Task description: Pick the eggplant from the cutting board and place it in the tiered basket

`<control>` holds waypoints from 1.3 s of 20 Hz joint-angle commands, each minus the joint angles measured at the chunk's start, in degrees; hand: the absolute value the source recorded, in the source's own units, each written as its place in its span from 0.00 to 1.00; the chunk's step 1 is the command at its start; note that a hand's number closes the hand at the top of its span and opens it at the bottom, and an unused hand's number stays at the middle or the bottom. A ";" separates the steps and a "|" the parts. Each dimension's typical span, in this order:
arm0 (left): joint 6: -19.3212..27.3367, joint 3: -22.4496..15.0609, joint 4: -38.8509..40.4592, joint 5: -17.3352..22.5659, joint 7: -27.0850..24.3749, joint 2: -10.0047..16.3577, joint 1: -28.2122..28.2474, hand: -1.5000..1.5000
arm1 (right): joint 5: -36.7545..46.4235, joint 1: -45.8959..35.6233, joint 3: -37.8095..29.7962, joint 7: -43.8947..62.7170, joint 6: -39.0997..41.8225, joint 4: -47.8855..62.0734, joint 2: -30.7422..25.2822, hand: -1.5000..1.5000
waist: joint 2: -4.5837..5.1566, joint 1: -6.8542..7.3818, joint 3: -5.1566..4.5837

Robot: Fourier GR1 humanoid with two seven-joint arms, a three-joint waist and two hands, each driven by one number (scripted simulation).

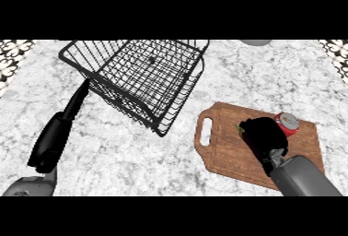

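The wooden cutting board (224,156) lies on the counter at the right. My right hand (266,136) is down on the board with its fingers curled over the dark eggplant. Only the eggplant's green stem end (240,129) shows at the hand's left side; the rest is hidden. The black wire tiered basket (146,73) stands at the upper left of the board, tilted in this view, with nothing visible inside. My left hand (49,143) rests open at the lower left, fingers pointing up toward the basket's left edge.
A red can (289,123) stands on the board right beside my right hand's far side. A pale rounded object (255,42) shows at the top edge. Marble counter stretches between the basket and the board.
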 commanded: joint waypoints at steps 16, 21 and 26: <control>-0.66 2.66 -1.52 -0.75 -0.04 -1.02 3.52 0.50 | 2.46 9.88 -16.47 9.24 -16.43 -7.04 4.57 1.00 | -0.66 -3.23 0.20; -0.73 2.40 -1.66 -1.58 -1.04 -0.95 3.93 0.50 | 2.46 14.63 -21.42 17.94 -17.39 -20.75 5.64 1.00 | -0.40 -2.01 0.12; -1.08 1.51 -1.07 -1.94 -1.48 -1.90 3.15 0.50 | -0.70 16.85 -22.71 21.72 -15.29 -36.19 8.93 1.00 | -0.21 -1.35 0.12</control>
